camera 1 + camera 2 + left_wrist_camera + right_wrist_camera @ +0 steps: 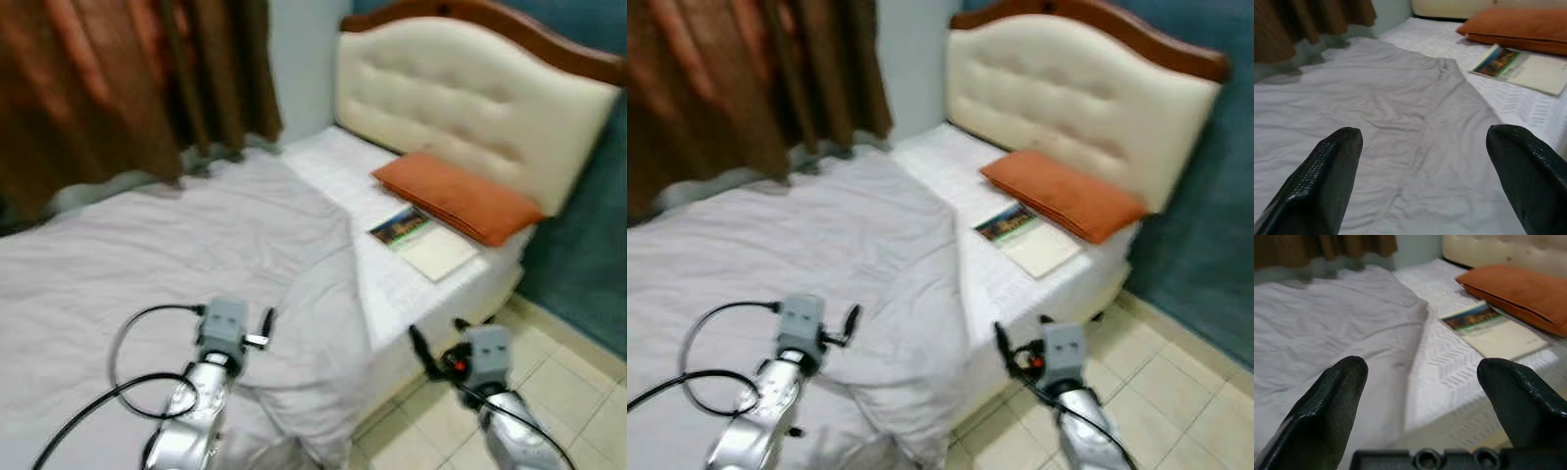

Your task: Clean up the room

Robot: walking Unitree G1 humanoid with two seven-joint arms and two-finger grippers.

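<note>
Two hands are up in front of the robot as it stands at the side of the bed (pixel 460 284), and neither one grips anything: the left hand (pixel 1425 186) hangs above the grey blanket (pixel 176 245) with its fingers spread wide, and the right hand (pixel 1422 406) hovers off the mattress edge, over the tiled floor (pixel 578 382), its fingers likewise parted. My guess is that the tidying has reached the bed and the approach is the step in hand, with nothing yet grasped. The blanket lies loose and creased over most of the mattress, its near corner slumped over the edge just beside the left hand, and it stops short of the head end, where the white sheet is bare. On that bare part a magazine (pixel 421 240) lies flat, touching the front edge of the orange pillow (pixel 456 196), which rests below the cream padded headboard (pixel 470 98). The next move probably calls for the left hand to drop onto the blanket's hanging corner and close on a fold, or for a step toward the headboard so the right hand can reach the magazine, which looks beyond reach from here.
</note>
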